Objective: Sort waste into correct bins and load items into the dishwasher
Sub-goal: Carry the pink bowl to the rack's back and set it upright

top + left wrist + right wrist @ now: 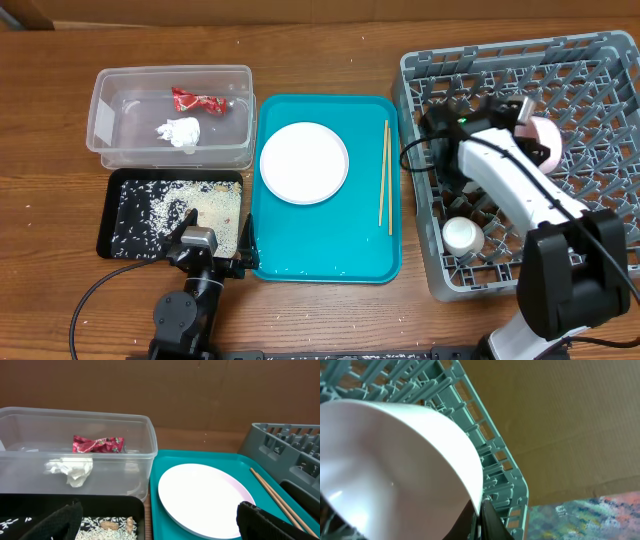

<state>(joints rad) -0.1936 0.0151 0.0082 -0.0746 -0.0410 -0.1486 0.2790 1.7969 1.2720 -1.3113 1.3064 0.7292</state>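
The red wrapper (196, 100) and white tissue (181, 132) lie in the clear tub (105, 90); both also show in the left wrist view, wrapper (97, 444) and tissue (70, 469). Rice grains with brown bits (195, 208) cover the black tray (115, 235). The plate (303, 162) and chopsticks (384, 175) lie on the teal tray. My right gripper (525, 120) is shut on the rim of a pinkish-white bowl (395, 460) over the grey dish rack (600, 60). A white cup (462, 235) stands in the rack. My left gripper (155, 527) is open and empty at the black tray's near right corner.
The teal serving tray (330, 255) lies between the black tray and the rack. The rack's lattice wall (492, 455) is close behind the held bowl. Only one bowl shows. Bare wooden table surrounds everything.
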